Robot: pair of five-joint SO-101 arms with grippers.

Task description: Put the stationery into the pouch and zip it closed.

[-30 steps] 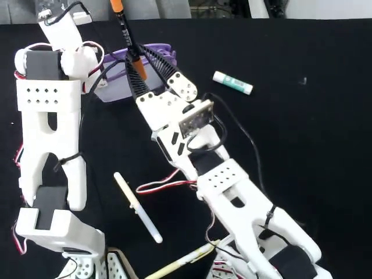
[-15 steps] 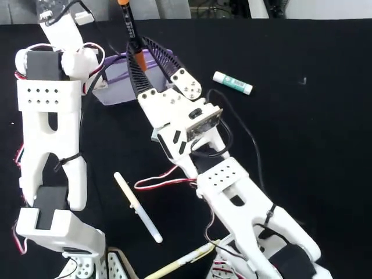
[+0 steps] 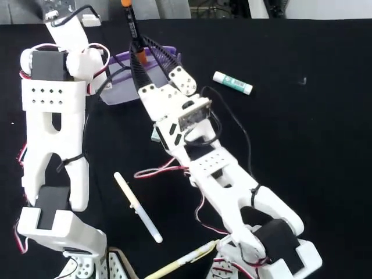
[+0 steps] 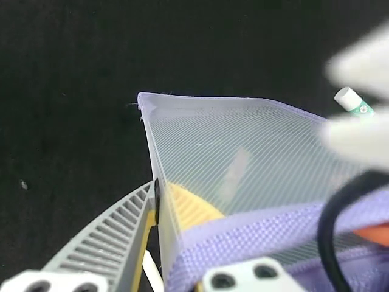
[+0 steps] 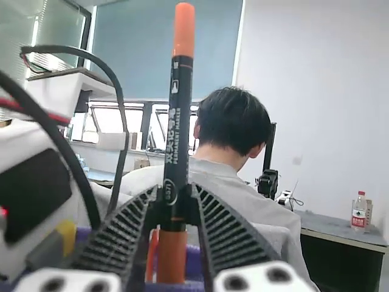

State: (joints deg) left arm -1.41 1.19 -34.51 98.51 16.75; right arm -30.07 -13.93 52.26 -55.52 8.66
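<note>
Marker [image 5: 178,121], white print illegible, stands clamped in right gripper [image 5: 176,192] above pouch [image 4: 243,158] pinched by left gripper [image 4: 159,199].

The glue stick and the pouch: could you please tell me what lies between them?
In the high view, the right gripper, shut on a marker, stands at the pouch; beyond it, bare table.

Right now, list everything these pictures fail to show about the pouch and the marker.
High view: the right pincer covers the pouch mouth; whether the marker tip is inside is unclear.
Left wrist view: a yellow shape behind the mesh is too blurred to identify.
Right wrist view: the marker's lower end is cut off by the edge.
High view: the yellow pen runs off the bottom edge.
</note>
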